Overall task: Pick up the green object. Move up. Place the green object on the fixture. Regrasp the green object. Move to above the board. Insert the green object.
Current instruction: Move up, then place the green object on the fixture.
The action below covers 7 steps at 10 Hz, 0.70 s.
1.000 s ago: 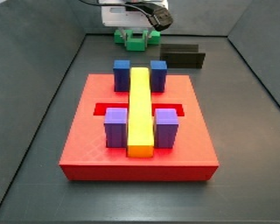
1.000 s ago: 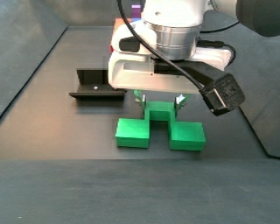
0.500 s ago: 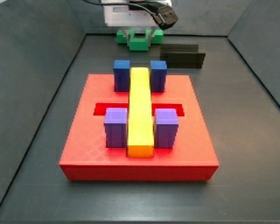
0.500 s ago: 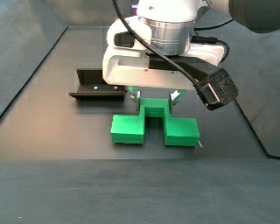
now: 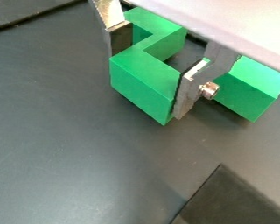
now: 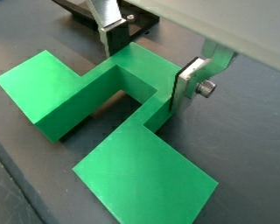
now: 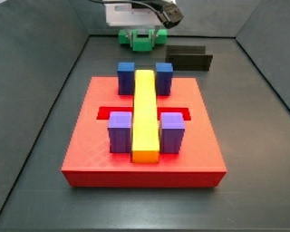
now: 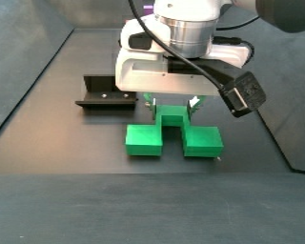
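Observation:
The green object [image 8: 173, 134] is a flat green block with two wings. My gripper [image 8: 174, 111] is shut on its middle, at the far end of the floor from the board [image 7: 99, 145]. In both wrist views the silver fingers [image 5: 192, 88] [image 6: 185, 81] press on either side of the green middle [image 5: 146, 74] [image 6: 136, 74]. The block hangs just above the floor. The fixture [image 8: 107, 93] stands beside it, apart from it, and also shows in a side view [image 7: 190, 60]. The gripper [image 7: 142, 32] shows small at the back there.
The red board carries a long yellow bar [image 7: 145, 116], two blue blocks [image 7: 127, 77] at its far end and two purple blocks [image 7: 173, 132] nearer. Dark walls enclose the grey floor [image 8: 66, 200] on both sides.
The gripper has risen a little with the green object in it. The board and the fixture have not moved.

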### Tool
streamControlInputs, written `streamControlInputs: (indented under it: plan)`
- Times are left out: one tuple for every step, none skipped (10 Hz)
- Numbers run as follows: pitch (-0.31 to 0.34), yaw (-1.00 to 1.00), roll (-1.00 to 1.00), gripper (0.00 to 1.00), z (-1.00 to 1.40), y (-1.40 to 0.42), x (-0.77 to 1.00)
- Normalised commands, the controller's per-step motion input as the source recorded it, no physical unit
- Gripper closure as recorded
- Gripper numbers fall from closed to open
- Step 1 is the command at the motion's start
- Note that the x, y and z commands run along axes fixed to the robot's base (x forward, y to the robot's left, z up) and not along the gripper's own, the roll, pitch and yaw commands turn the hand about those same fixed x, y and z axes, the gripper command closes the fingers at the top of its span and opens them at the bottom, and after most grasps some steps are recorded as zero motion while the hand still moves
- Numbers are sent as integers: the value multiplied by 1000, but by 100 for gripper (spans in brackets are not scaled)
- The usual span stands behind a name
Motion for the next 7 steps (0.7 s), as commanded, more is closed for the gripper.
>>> streamControlInputs:
  plan:
    - [7,-16,1,100,768,-14,45]
    - [21,-21,27,100,494,-12,0]
    - [2,-9,56,100,221,-3,12]
    - [0,0,-31,100,0,6,0]
    - [-77,-94,-280,100,0,194,-103]
    - [-143,0,-586,100,211,40,-9]
    - [157,0,-29,100,860,-51,0]
